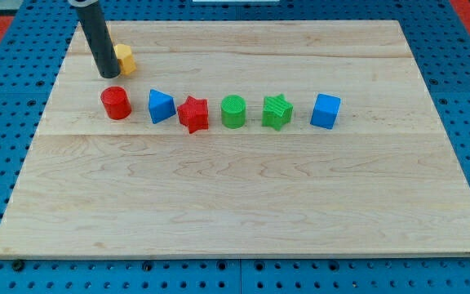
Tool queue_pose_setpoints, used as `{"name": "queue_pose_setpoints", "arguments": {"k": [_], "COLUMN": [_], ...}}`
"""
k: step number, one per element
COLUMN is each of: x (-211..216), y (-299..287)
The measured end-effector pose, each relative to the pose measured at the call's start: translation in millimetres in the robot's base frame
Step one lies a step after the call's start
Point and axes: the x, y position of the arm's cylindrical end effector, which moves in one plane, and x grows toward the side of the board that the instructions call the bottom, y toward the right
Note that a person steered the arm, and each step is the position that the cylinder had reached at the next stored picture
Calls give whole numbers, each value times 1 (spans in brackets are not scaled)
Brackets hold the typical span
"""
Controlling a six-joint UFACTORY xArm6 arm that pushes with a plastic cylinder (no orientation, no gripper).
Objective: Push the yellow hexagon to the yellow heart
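A yellow block (125,59) lies near the board's top left, partly hidden behind my rod; its shape is a hexagon, and only one yellow block shows. My tip (107,75) rests on the board just left of and slightly below that yellow block, touching or nearly touching it. The red cylinder (116,103) stands just below my tip.
A row of blocks crosses the board's upper middle: red cylinder, blue triangle (161,106), red star (192,113), green cylinder (233,111), green star (277,112), blue cube (325,110). The wooden board (243,204) lies on a blue pegboard.
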Motion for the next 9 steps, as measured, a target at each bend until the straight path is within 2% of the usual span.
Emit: {"name": "queue_pose_setpoints", "arguments": {"k": [1, 3, 4, 5, 6, 7, 9], "x": [1, -49, -42, -26, -47, -62, -54], "y": [0, 5, 8, 51, 68, 40, 10]}}
